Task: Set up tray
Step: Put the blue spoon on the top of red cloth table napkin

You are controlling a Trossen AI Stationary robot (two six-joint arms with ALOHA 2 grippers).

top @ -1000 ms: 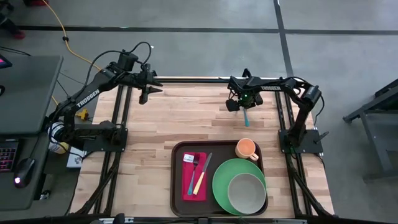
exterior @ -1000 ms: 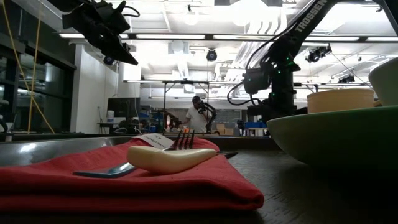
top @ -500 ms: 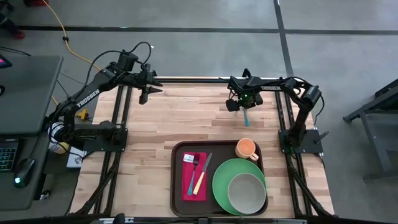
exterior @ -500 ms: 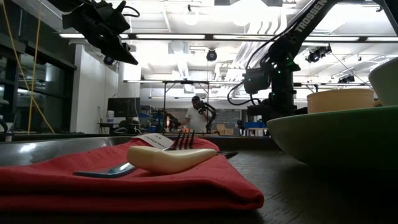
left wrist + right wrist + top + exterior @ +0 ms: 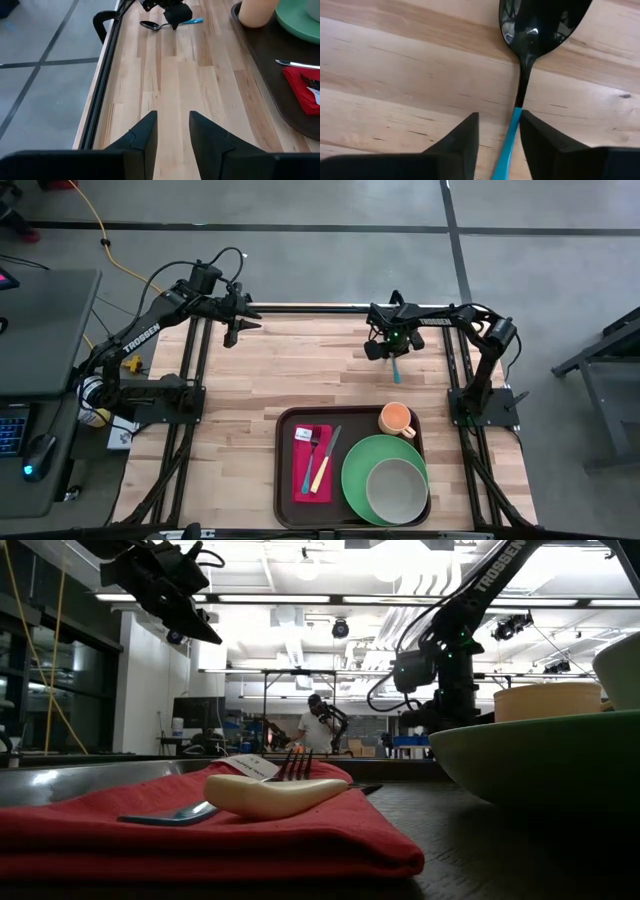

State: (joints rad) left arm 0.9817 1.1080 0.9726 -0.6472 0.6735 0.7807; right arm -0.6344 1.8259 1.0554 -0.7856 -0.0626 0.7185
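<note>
A spoon (image 5: 396,369) with a dark bowl (image 5: 540,20) and a blue handle lies flat on the wooden table, beyond the tray's far right corner. My right gripper (image 5: 497,125) points straight down over it. Its open fingers stand on either side of the handle, just behind the neck. The dark brown tray (image 5: 283,470) sits at the near edge. My left gripper (image 5: 172,125) hangs open and empty, raised above the table's far left corner (image 5: 232,335). My right gripper comes from above with its fingers across the spoon's blue handle (image 5: 510,131). One finger (image 5: 535,135) lies close against the handle and a gap shows at the other. I cannot tell whether it touches the handle. The spoon lies flat on the table.
On the tray a red napkin (image 5: 305,470) carries a fork (image 5: 312,442) and a cream-handled knife (image 5: 322,470). Beside it stand a green plate (image 5: 355,470) with a grey-green bowl (image 5: 396,488) and an orange cup (image 5: 396,418). Bare wood lies between the spoon and the tray.
</note>
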